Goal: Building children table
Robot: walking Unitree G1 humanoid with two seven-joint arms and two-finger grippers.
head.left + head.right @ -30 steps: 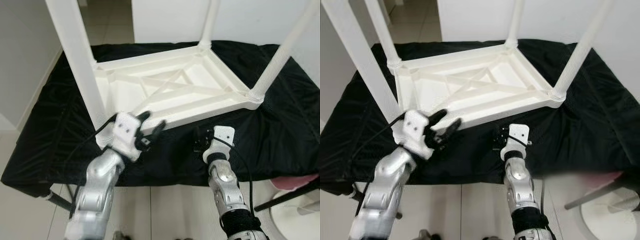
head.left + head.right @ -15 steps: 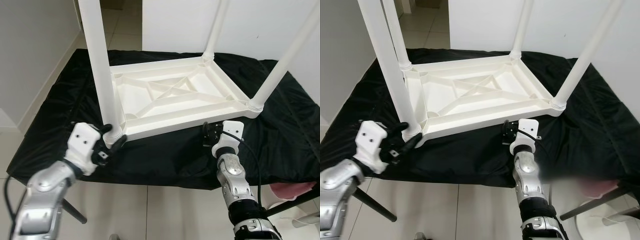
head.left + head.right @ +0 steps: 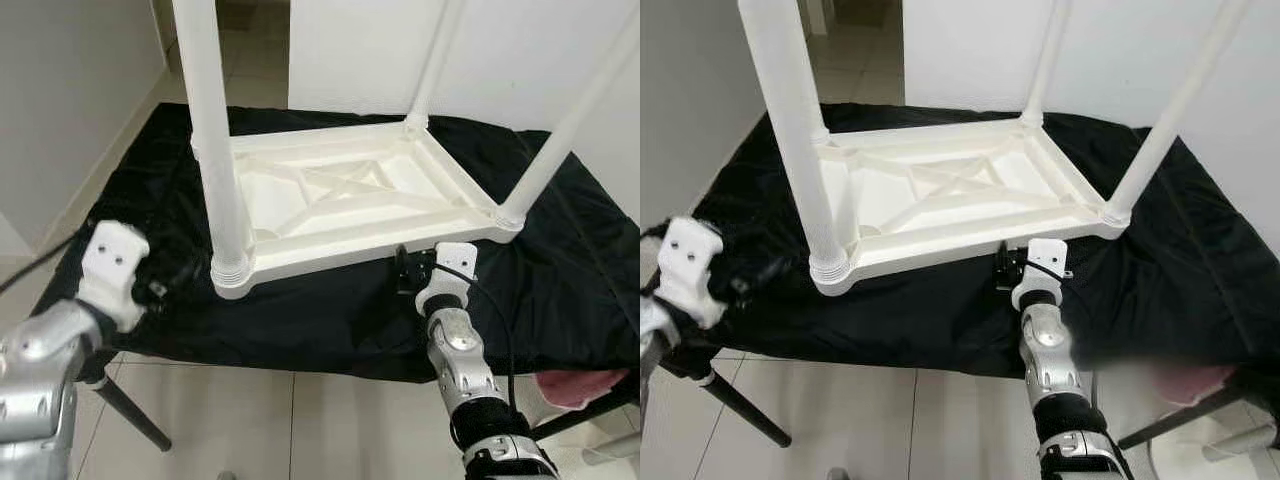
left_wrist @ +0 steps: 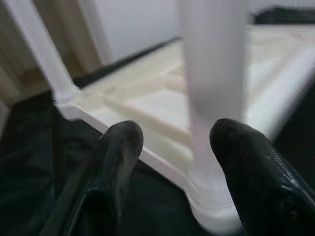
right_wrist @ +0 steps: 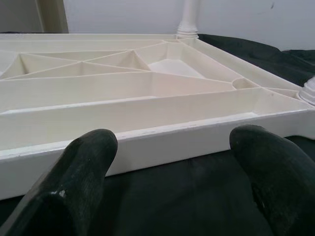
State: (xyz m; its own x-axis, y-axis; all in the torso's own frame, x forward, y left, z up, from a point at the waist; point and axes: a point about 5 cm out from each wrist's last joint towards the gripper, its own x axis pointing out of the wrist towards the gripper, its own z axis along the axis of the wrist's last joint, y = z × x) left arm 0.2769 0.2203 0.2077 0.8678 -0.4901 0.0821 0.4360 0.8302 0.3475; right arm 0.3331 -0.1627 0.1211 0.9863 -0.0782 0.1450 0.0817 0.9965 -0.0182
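Observation:
A white children's table [image 3: 455,215] lies upside down on a black cloth [image 3: 330,315], its legs pointing up. The near-left leg [image 3: 218,150] stands in its corner socket [image 3: 232,272]. My left gripper [image 3: 165,285] is open, a short way to the left of that leg and off the table. In the left wrist view the leg [image 4: 211,83] stands beyond the two open fingers [image 4: 115,157]. My right gripper [image 3: 405,270] is open at the table's near rim [image 5: 147,142], close to its right corner, with nothing between its fingers [image 5: 86,162].
The cloth-covered surface ends just before me, with tiled floor [image 3: 300,420] below. A black stand leg [image 3: 130,420] slants down at the left. Something pink [image 3: 590,385] lies at the lower right. White walls stand behind and to the left.
My left gripper has drawn back leftward from the near-left leg and now sits apart from it. The right gripper has stayed at the near rim. The camera shifted.

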